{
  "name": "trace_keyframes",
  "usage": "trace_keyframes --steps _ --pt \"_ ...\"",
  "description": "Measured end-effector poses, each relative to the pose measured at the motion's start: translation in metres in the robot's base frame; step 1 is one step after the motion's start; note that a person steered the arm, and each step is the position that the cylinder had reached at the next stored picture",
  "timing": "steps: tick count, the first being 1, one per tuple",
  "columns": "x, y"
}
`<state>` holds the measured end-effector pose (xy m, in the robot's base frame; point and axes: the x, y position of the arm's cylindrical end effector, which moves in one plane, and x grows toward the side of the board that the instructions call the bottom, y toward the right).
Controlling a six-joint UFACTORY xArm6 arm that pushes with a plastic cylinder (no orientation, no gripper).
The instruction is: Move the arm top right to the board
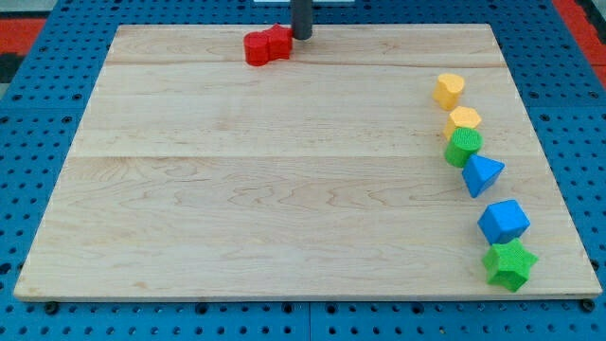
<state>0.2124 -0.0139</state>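
My tip (pixel 301 37) is a dark rod at the view's top, a little left of centre, on the wooden board (pixel 284 189). It stands just right of two red blocks (pixel 267 45) that lie touching each other, and it looks to touch the right one. Down the view's right side runs a loose column of blocks: a yellow hexagonal block (pixel 449 90), a second yellow block (pixel 464 120), a green round block (pixel 463 147), a blue triangular block (pixel 482 174), a blue block (pixel 503 223) and a green star block (pixel 509 264).
The board lies on a blue perforated surface (pixel 38 123). Red surface shows at the view's top corners (pixel 19 19).
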Motion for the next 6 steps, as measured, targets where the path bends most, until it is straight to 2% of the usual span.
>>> trace_keyframes --steps 1,2,5,6 --pt "0.000 -0.002" --pt "0.001 0.042" --pt "0.004 0.231" --pt "0.007 0.275"
